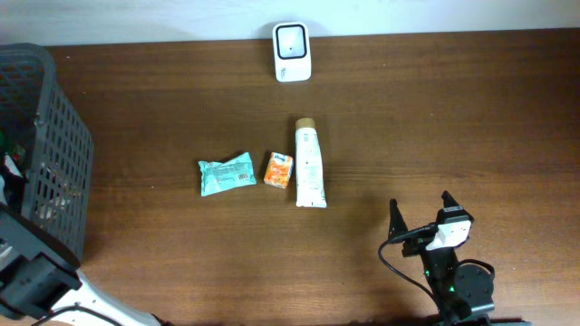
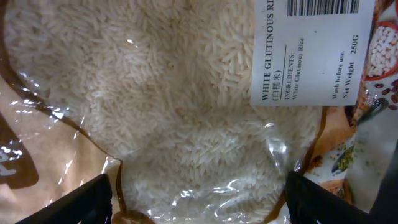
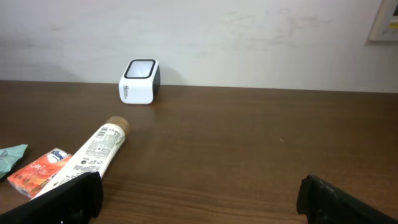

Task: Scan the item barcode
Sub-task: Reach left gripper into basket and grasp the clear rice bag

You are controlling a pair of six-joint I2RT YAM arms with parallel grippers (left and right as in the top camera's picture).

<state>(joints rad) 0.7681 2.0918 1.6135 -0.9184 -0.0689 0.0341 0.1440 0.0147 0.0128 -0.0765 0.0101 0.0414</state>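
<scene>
Hovering my left gripper [image 2: 205, 199], jaws spread, over the clear plastic bag of white rice [image 2: 180, 93]; I judge grasping comes next; right gripper [image 3: 205, 196] likewise spread.

Dark wood table [image 1: 471, 118]. Grey mesh basket [image 1: 63, 145] at its left edge, contents hard to make out. Mid-table in a row: teal crinkly packet [image 1: 227, 173], small orange pack [image 1: 279, 169] just right of it, then white tube [image 1: 309, 165] lying flat, tan cap toward the wall, close beside the orange pack. Pale wall [image 3: 249, 37] behind, possibly a frame corner [image 3: 385, 22] top right.
</scene>
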